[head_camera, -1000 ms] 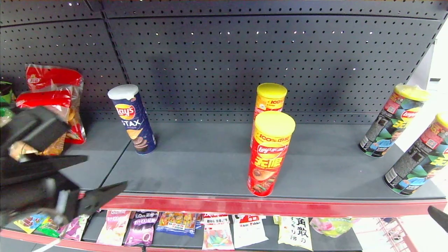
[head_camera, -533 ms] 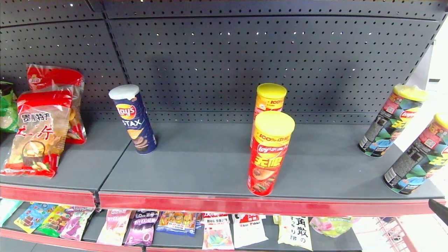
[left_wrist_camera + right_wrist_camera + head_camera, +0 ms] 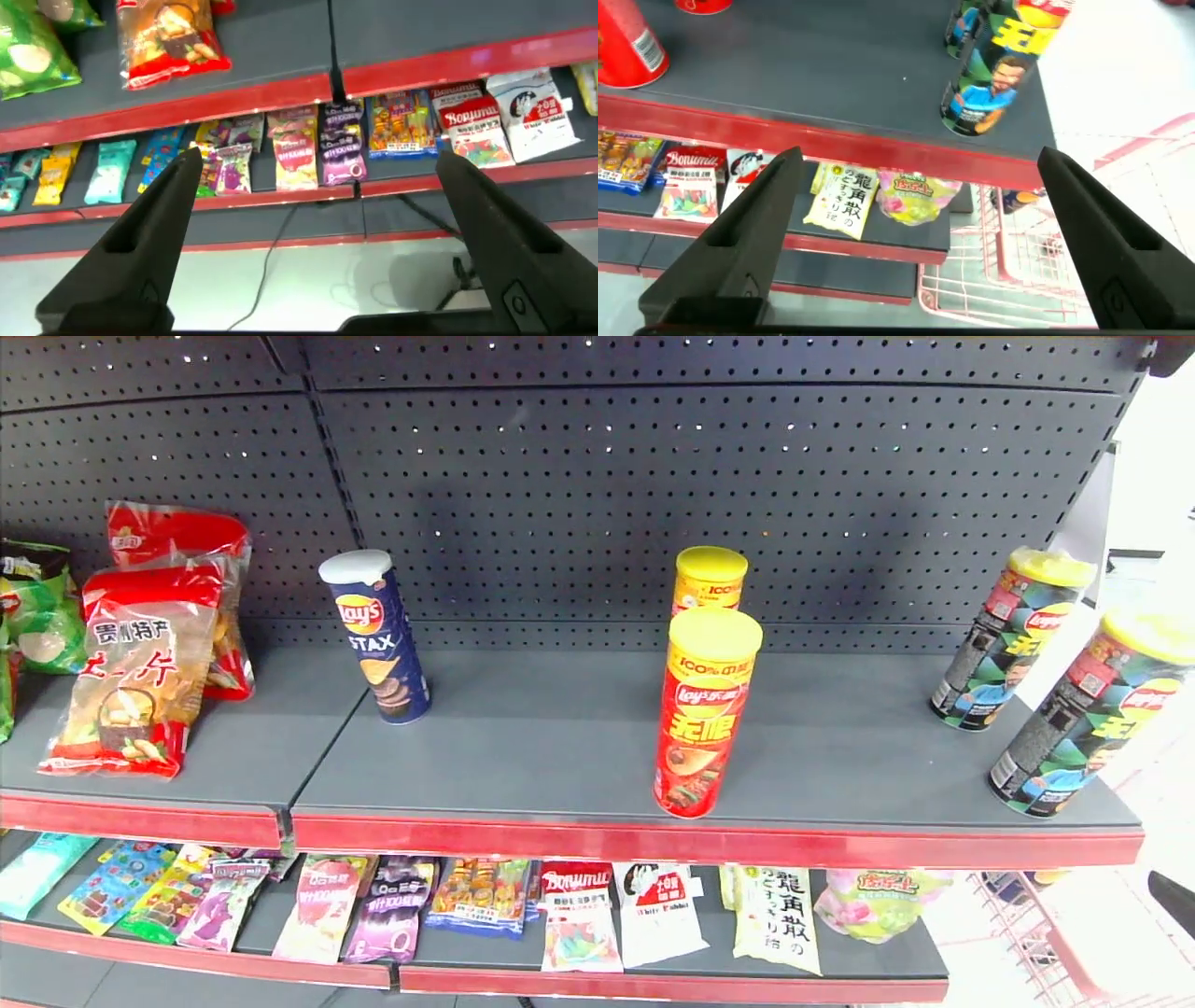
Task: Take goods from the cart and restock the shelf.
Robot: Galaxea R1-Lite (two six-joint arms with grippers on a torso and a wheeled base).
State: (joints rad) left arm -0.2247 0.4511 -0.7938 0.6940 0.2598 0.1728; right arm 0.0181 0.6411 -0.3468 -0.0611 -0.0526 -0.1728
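Note:
On the grey shelf [image 3: 560,756] stand a blue chip can [image 3: 375,635], a red can with a yellow lid [image 3: 705,709] with a second red can [image 3: 709,581] behind it, and two black-and-green cans [image 3: 1013,639] [image 3: 1088,714] at the right end. My left gripper [image 3: 318,157] is open and empty, hanging below the shelf's red front edge [image 3: 280,89] and facing the lower sweets shelf. My right gripper [image 3: 920,154] is also open and empty, in front of the shelf's right end near a black-and-green can [image 3: 985,79]. The pink wire cart [image 3: 1046,271] lies below it.
Red snack bags [image 3: 131,672] and a green bag [image 3: 37,616] fill the shelf's left section. Small sweet packets [image 3: 579,915] line the lower shelf. The perforated back panel [image 3: 653,476] closes the rear. Bare shelf lies between the blue can and the red cans.
My left arm, low at the left of the head view a second ago, has dropped out of it, uncovering the snack bags. The head camera has since shifted; the cans have not moved.

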